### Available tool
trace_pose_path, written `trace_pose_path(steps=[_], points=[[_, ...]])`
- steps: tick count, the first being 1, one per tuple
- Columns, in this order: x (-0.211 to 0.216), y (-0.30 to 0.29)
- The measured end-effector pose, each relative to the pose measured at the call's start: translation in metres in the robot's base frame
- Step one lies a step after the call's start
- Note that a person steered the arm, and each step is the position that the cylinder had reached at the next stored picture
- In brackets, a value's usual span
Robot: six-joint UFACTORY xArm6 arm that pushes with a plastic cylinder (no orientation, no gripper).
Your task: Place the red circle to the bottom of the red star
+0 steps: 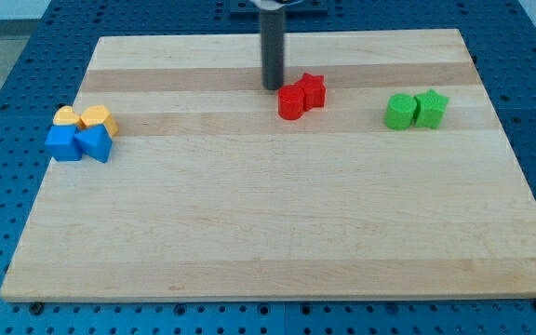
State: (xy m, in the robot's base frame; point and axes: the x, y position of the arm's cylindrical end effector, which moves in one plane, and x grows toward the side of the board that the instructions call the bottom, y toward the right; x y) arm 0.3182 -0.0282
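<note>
rod: upper end and mount cut off by the view's top edge.
tip: contact with board not resolvable; gap to red circle too fine to judge.
red star: lower-left part hidden behind red circle.
yellow blocks: near sides hidden by blue blocks; shapes unclear.
green blocks: left one's shape unclear.
board: bottom corners near the frame edge, fully in view.

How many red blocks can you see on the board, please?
2. The red circle sits near the view's top centre, just below and right of my tip; the red star touches it on its upper right. The star's lower-left part is hidden behind the circle.
</note>
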Motion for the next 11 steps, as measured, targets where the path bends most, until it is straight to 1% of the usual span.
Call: trace_pose_path(steps=[1, 3, 4, 5, 6, 8, 9, 10, 11], points=[[0.029, -0.018], [0.035, -0.021], [0.027, -0.007], [0.004, 0.032], [-0.006, 0.059], [0.026, 0.001], [0.049, 0.009], [0.052, 0.051], [0.033, 0.105]])
